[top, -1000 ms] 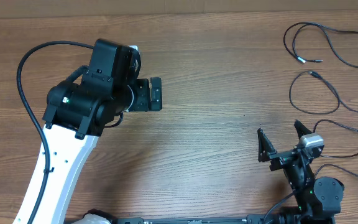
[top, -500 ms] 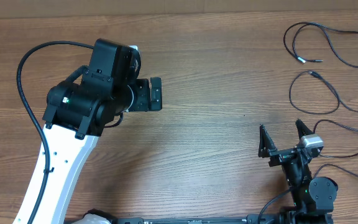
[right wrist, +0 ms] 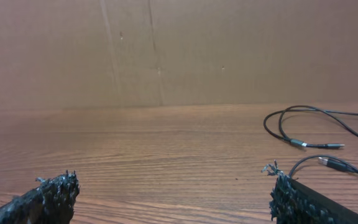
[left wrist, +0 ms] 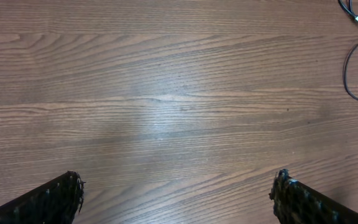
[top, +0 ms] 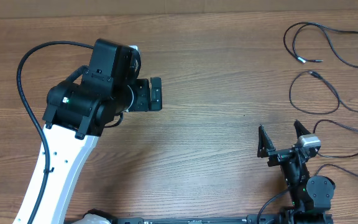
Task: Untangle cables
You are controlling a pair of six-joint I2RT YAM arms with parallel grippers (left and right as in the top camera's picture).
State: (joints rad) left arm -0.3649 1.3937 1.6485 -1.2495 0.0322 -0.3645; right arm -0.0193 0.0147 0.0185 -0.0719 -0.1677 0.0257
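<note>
Wood-grain tabletop [top: 210,130], mid-brown w/ darker streaks running L–R, fills nearly the whole overhead view. Plain brown cardboard wall [right wrist: 185,50] stands upright at the table's far edge, w/ a faint vertical crease & a few small specks. From overhead it shows only as a thin lighter strip along the top.

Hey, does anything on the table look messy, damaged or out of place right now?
Nothing much. The cables lie in loose loops at the table's right side, no tight knot visible. Both the left end effector and right end effector are open and empty. The right one's finger pads look ragged at the tips.
</note>
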